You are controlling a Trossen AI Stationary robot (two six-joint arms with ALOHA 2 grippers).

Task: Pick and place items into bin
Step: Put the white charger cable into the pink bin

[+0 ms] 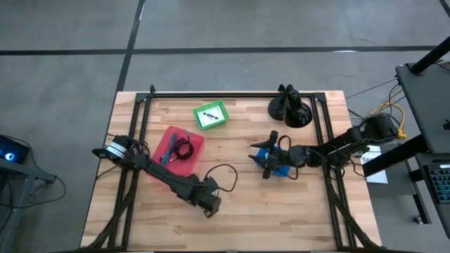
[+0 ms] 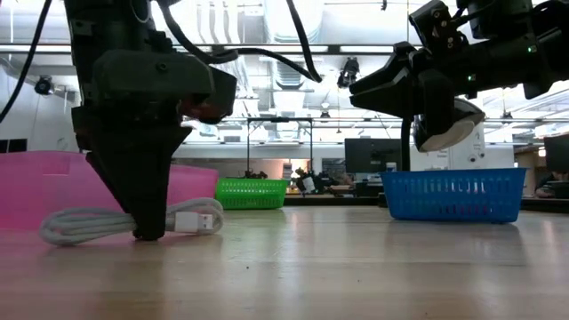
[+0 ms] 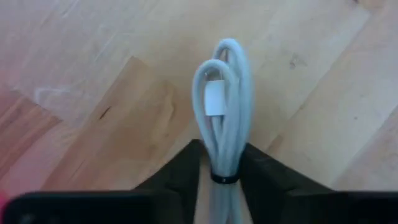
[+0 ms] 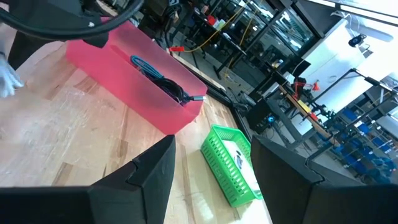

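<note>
A white coiled cable point(image 3: 222, 93), bound with a black band, lies on the wooden table near its front middle. In the low view its loops point(image 2: 76, 227) and its plug end point(image 2: 209, 216) stick out on either side of my left gripper point(image 2: 149, 233). That gripper point(image 1: 211, 205) points down and is shut on the cable. My right gripper point(image 1: 264, 160) is open and empty above the blue basket point(image 1: 285, 169), at the right of the table. The pink bin point(image 1: 163, 169) holds a black coiled cable point(image 1: 184, 147) and a blue-teal piece point(image 4: 144, 62). My left gripper pinches the bundled white cable between its two fingers, right at the black band point(image 3: 224, 179). The fingers come from above, pointing down, and lie across the strands. The cable lies on the table, its loops point(image 3: 224, 68) reaching out beyond the fingertips.
A green basket point(image 1: 211, 114) with a white item stands at the far middle. It also shows in the right wrist view point(image 4: 233, 165). A black stand point(image 1: 288, 109) is at the far right. A black frame point(image 1: 232, 93) runs along the table's far edge and sides.
</note>
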